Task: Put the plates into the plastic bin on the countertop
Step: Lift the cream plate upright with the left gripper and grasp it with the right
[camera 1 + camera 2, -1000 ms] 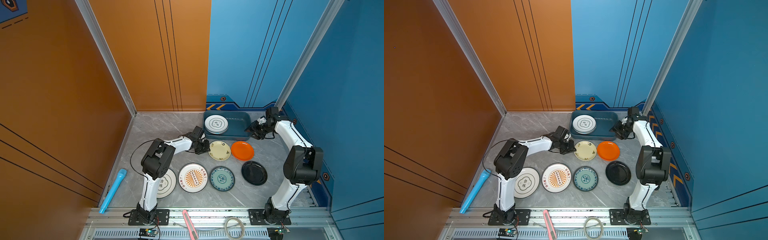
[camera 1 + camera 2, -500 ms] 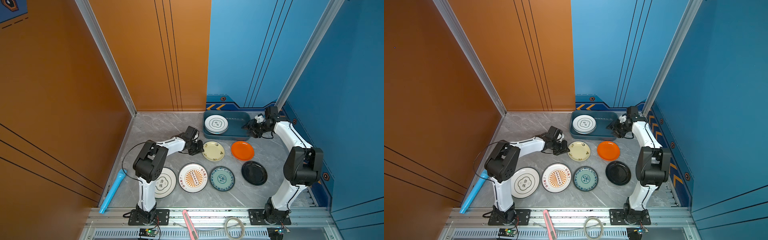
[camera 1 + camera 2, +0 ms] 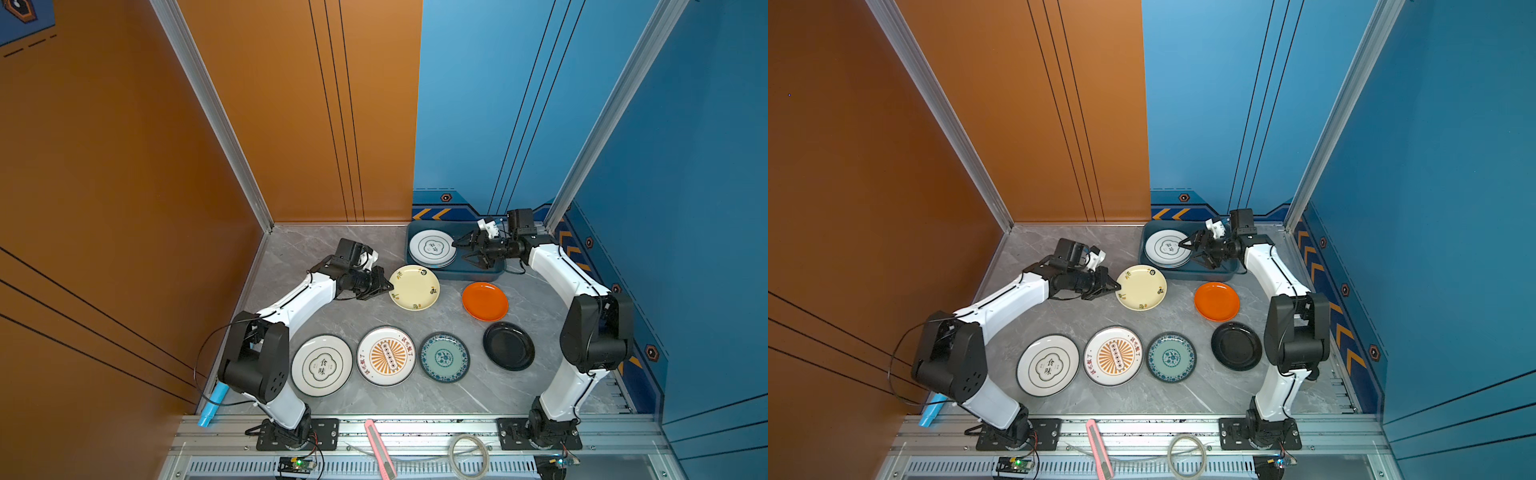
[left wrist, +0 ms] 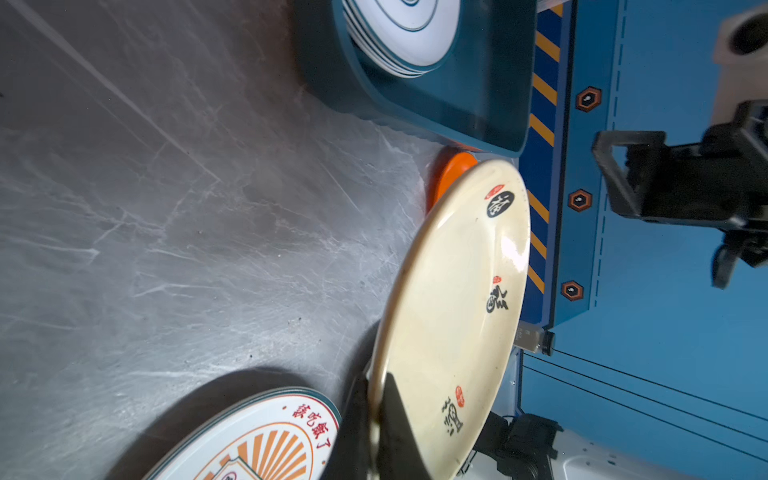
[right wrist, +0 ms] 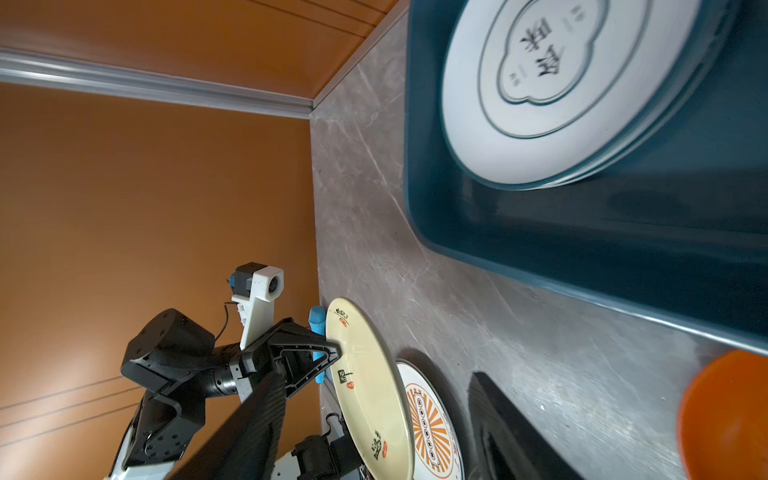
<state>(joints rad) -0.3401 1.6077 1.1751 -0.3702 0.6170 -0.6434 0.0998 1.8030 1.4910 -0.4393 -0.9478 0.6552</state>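
My left gripper (image 3: 388, 286) is shut on the rim of the cream plate (image 3: 414, 287), which is tilted above the countertop (image 3: 332, 316); the left wrist view shows both fingers pinching its edge (image 4: 376, 415). My right gripper (image 3: 461, 252) hangs open and holds nothing over the plastic bin (image 3: 469, 272), beside a stack of white plates (image 3: 432, 248) at the bin's left end. Flat on the countertop lie an orange plate (image 3: 485, 301), a black plate (image 3: 509, 345), a teal-patterned plate (image 3: 444, 356), a sunburst plate (image 3: 386, 355) and a white quatrefoil plate (image 3: 322, 365).
The bin stands against the blue back wall. An orange wall runs along the left and a blue one along the right. A light-blue tube (image 3: 212, 405) lies at the front left corner. A pink knife (image 3: 380, 449) and a cable coil (image 3: 467, 453) rest on the front rail.
My left gripper has drawn the cream plate to the left and slightly back. My right gripper has moved left over the bin, and its jaws have spread wider.
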